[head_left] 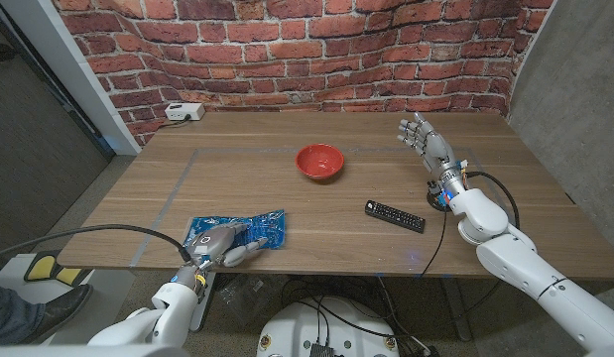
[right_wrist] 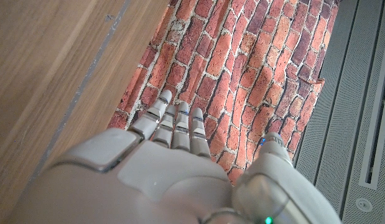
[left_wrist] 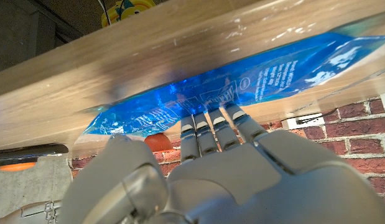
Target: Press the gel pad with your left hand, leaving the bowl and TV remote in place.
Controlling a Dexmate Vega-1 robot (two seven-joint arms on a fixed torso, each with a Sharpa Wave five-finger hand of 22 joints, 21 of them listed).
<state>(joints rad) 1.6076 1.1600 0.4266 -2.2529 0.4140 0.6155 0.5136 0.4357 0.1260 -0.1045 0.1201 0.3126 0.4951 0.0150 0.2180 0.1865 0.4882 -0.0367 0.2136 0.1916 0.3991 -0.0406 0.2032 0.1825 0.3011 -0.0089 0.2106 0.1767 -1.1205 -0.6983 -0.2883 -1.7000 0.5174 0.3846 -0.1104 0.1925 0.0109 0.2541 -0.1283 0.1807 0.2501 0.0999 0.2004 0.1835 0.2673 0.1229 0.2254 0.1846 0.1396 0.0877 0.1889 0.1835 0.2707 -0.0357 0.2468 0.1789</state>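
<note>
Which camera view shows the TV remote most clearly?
The head view is best: the TV remote lies whole on the table, right of the gel pad and in front of the red bowl. The two wrist views give nothing useful on it.

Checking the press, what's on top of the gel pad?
The left hand rests on the blue gel pad, fingers on its surface. The contact under the hand is covered.

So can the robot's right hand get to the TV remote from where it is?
Probably yes. The right robot hand is held open above the table's far right side, and the TV remote lies on bare wood nearby, with nothing between them. The red bowl sits off to the side.
</note>
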